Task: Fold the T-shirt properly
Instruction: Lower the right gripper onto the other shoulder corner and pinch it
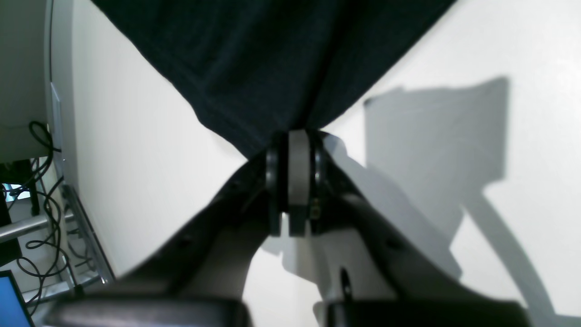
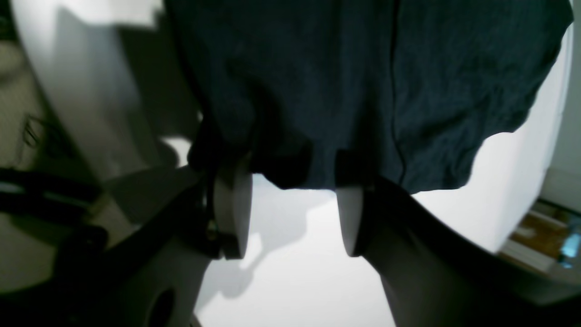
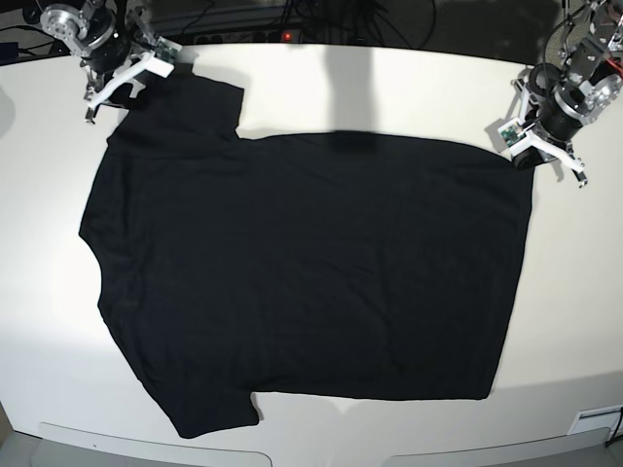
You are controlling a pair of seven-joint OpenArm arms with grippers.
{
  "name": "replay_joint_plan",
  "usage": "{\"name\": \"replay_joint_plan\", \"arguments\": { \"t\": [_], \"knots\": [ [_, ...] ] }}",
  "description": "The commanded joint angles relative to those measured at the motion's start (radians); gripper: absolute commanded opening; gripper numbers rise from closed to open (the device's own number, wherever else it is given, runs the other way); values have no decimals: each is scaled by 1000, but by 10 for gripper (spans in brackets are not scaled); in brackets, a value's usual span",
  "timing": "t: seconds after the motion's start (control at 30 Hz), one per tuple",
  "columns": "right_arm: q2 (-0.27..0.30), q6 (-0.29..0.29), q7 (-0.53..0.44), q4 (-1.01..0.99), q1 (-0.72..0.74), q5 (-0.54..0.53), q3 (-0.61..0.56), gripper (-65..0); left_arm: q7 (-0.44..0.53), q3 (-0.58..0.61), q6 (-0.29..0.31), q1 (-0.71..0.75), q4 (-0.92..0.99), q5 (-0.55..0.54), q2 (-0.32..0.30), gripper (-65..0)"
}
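I see the large black short-sleeved cloth T-shirt as matt, finely ribbed knit with soft creases. The smooth white bench has a faint sheen. On my left tool, pale matt pads sit in black plastic.

The T-shirt lies spread flat, plain black side up, on the white table. The right gripper stands at the upper sleeve corner, its black fingers set apart, with the sleeve edge just beside them. The left gripper sits at the hem's upper corner, fingers drawn together at the cloth edge. The lower sleeve lies well apart from both grippers.
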State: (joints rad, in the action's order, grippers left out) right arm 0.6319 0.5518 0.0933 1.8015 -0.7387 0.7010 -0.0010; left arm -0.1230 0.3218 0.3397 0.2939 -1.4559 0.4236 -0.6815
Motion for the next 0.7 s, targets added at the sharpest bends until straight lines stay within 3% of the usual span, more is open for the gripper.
{"name": "replay_joint_plan", "arguments": {
  "t": [0.0, 0.13, 0.2, 0.3, 0.37, 0.43, 0.57, 0.67],
  "knots": [
    [12, 11, -8, -4, 5, -10, -3, -351, -60, 14, 94, 22, 15, -10, -3, -650],
    [8, 18, -6, -66, 48, -24, -43, -351, -64, 14, 94, 22, 15, -42, -3, -650],
    [8, 18, -3, -91, 66, -24, -71, -384, -64, 14, 94, 23, 15, -48, -3, -650],
    [8, 17, 12, -98, 80, -24, -104, -470, -65, 14, 94, 23, 15, -59, -3, -650],
    [8, 12, 11, -96, 85, -25, -106, -561, -64, 14, 94, 22, 15, -59, -3, -650],
    [8, -27, 11, -96, 88, -37, -100, -650, -64, 14, 94, 22, 14, -60, -4, -650],
    [8, -116, 5, -95, 94, -154, -67, -650, -68, 12, 93, 22, -8, -129, -22, -650],
    [8, -119, 1, -95, 126, -261, -32, -650, -71, 11, 56, 21, -69, -265, -75, -650]
  ]
}}
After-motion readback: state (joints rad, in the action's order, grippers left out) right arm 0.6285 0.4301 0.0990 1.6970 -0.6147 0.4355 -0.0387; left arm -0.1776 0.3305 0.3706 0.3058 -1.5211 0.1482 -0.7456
